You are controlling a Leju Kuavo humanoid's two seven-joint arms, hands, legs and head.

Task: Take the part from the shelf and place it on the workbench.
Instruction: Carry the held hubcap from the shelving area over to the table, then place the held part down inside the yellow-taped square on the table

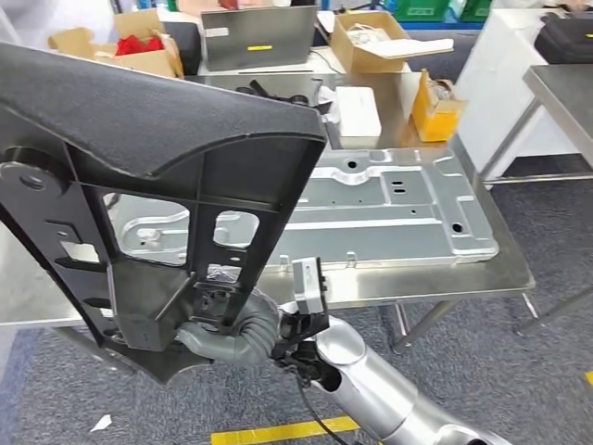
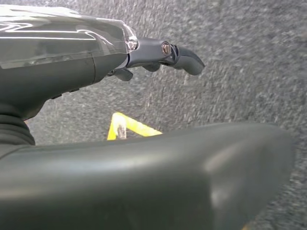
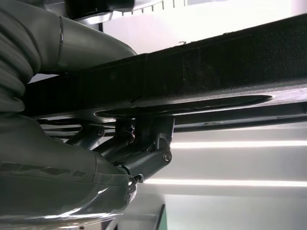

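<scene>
The right hand (image 1: 231, 334) grips the large black plastic part (image 1: 154, 176) from below, at the part's lower ribbed edge; in the right wrist view its dark fingers (image 3: 145, 148) are clenched around a black bar of the part (image 3: 203, 72), with the grey thumb pressed on the other side. The part is held up in the air, tilted, in front of the near edge of the steel bench (image 1: 434, 278), not touching it, and it hides much of the bench's left half. Through its cut-out openings shows a stamped sheet-metal panel (image 1: 392, 209) that lies flat across the middle of the bench. Toward the far edge of the bench lie a white box (image 1: 358, 111) and, near the far right corner, a yellow carton (image 1: 435, 109). Beyond the bench stand open cardboard boxes (image 1: 367, 42) and a grey laptop (image 1: 258, 37). The left hand (image 2: 108, 52) hangs over grey carpet (image 2: 246, 62), its fingers (image 2: 181, 55) stretched out and released, holding nothing. Yellow tape (image 1: 283, 432) marks the floor beneath the right arm.
</scene>
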